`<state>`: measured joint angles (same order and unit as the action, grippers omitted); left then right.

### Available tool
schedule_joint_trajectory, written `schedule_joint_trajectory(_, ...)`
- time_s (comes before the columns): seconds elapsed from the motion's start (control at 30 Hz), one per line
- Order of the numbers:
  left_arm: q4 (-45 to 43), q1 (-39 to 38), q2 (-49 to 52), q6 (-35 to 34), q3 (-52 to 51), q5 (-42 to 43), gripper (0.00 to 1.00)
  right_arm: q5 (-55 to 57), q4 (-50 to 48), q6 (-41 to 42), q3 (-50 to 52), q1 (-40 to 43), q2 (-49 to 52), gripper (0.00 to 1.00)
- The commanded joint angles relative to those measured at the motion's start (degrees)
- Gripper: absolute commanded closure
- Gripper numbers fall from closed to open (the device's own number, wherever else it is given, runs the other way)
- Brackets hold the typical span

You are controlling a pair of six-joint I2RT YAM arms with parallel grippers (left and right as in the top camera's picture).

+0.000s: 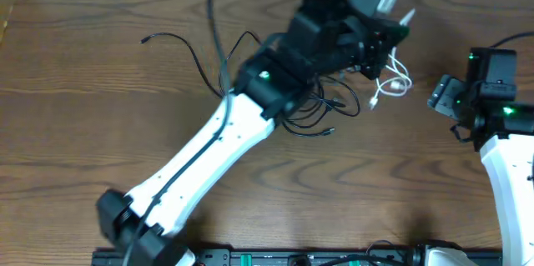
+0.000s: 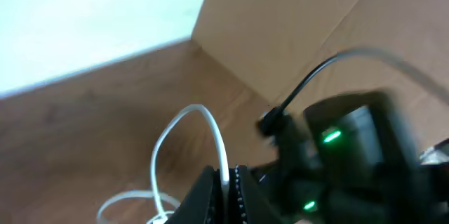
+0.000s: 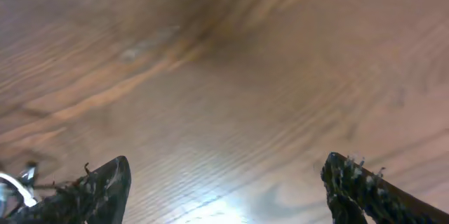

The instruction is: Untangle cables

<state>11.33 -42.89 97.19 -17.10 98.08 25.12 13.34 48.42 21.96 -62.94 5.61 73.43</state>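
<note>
A thin white cable (image 1: 392,87) hangs in loose loops right of the table's middle. In the left wrist view the white cable (image 2: 214,136) arches up and runs down between my left gripper's (image 2: 228,182) fingers, which are shut on it. Overhead, that left gripper (image 1: 385,49) sits at the back just above the white loops. Thin black cables (image 1: 321,112) lie tangled under the left arm, and one black cord (image 1: 179,49) trails to the left. My right gripper (image 3: 224,189) is open and empty over bare wood, at the right edge overhead (image 1: 446,99).
A cardboard box wall (image 2: 309,27) stands behind the table at the back right. The right arm's dark body with green lights (image 2: 351,154) shows close to the left gripper. The table's front rail (image 1: 292,258) runs along the bottom.
</note>
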Motion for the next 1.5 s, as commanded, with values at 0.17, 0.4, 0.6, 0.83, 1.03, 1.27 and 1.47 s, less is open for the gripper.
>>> schedule_joint_trajectory(0.17, 6.4, -2.29, 12.15, 3.58, 0.61, -1.88, 0.7, -16.96, -1.62, -13.53, -0.48, 2.93, -0.42, 0.13)
schedule_joint_trajectory(0.4, 19.34, 3.32, 4.39, 11.28, 0.68, -16.06, 0.26, -28.89, 1.86, -21.73, -0.37, 2.73, 0.02, 0.11)
schedule_joint_trajectory(0.6, 42.29, 20.02, -5.84, 9.33, 0.68, -16.2, 0.25, -30.86, 5.35, -22.03, 0.59, -0.5, 8.13, 0.1)
schedule_joint_trajectory(0.83, 52.89, 26.38, -6.54, 9.35, 0.66, -16.2, 0.25, -25.75, -6.78, -29.53, 0.59, -2.29, 18.86, 0.09)
schedule_joint_trajectory(1.03, 53.79, 26.38, -6.54, 9.33, 0.66, -16.2, 0.25, -28.13, -10.12, -33.0, 0.59, -2.29, 25.59, 0.12)
schedule_joint_trajectory(1.27, 54.6, 26.38, -6.54, 9.35, 0.66, -16.22, 0.25, -33.27, -8.04, -28.0, 0.57, -2.27, 27.47, 0.99)
schedule_joint_trajectory(1.47, 54.58, 26.38, -6.54, 9.38, 0.66, -16.22, 0.25, -48.09, 1.64, -27.12, 0.33, -2.4, 23.65, 0.98)
